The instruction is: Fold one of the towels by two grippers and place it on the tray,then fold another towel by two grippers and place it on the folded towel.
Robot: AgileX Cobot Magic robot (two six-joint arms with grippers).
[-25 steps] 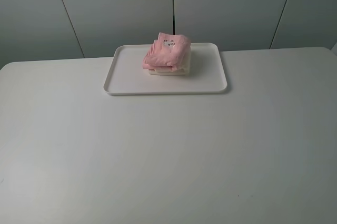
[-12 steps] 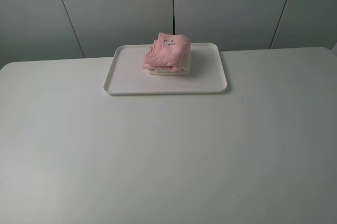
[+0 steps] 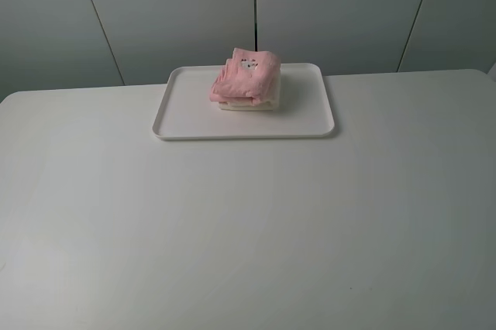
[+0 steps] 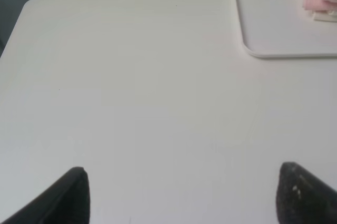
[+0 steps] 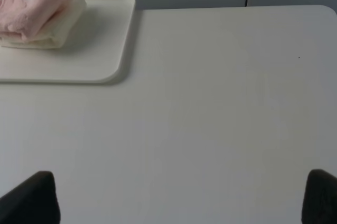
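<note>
The pink towel (image 3: 245, 74) sits on the cream towel (image 3: 249, 103), at the tray's (image 3: 186, 117) twelve o'clock. Both fingers' pairs spread apart, empty; the robot should simply keep clear.

The high camera looks down and forward over the plain white counter (image 3: 248, 221) toward grey wall panels, the flat white plastic tray (image 3: 194, 117) lying far off. Each wrist camera sits well above the surface — facing the same way, black claw tips at its frame's edge. All three views share that tray and its stacked pink-and-cream towels (image 3: 246, 80).
</note>
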